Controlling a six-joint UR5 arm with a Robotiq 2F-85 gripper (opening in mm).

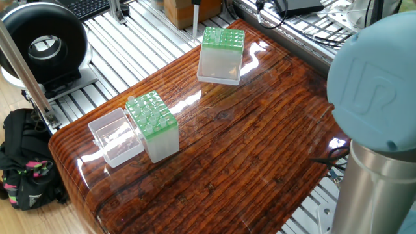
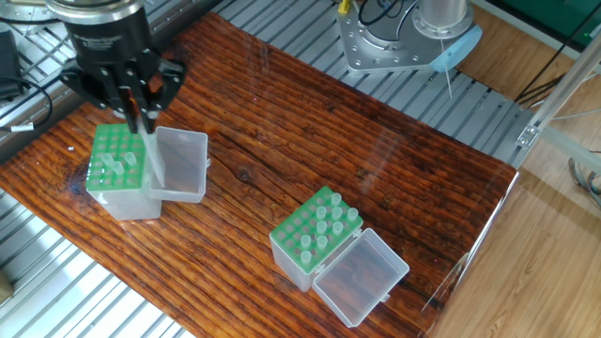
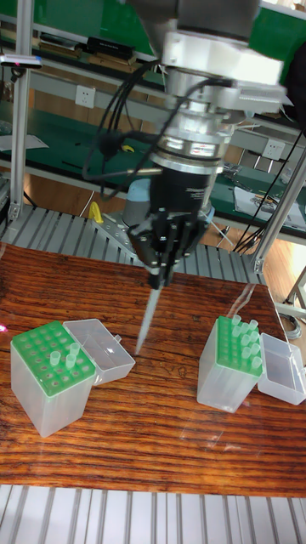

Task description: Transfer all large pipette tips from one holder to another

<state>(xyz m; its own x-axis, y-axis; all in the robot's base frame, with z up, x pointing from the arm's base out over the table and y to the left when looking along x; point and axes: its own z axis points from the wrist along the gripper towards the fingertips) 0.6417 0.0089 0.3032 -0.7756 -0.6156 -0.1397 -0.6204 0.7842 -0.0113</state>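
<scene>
Translucent whitish pipette tip (image 3: 148, 320) hangs point down, clamped in the black two-finger gripper (image 3: 161, 278). It hovers clear of the wooden table (image 3: 153, 425), just beside the green-topped plastic holder (image 3: 49, 365) with an open lid.

Bright, glare on table (image 1: 260, 55), arm perhaps blurred
</scene>
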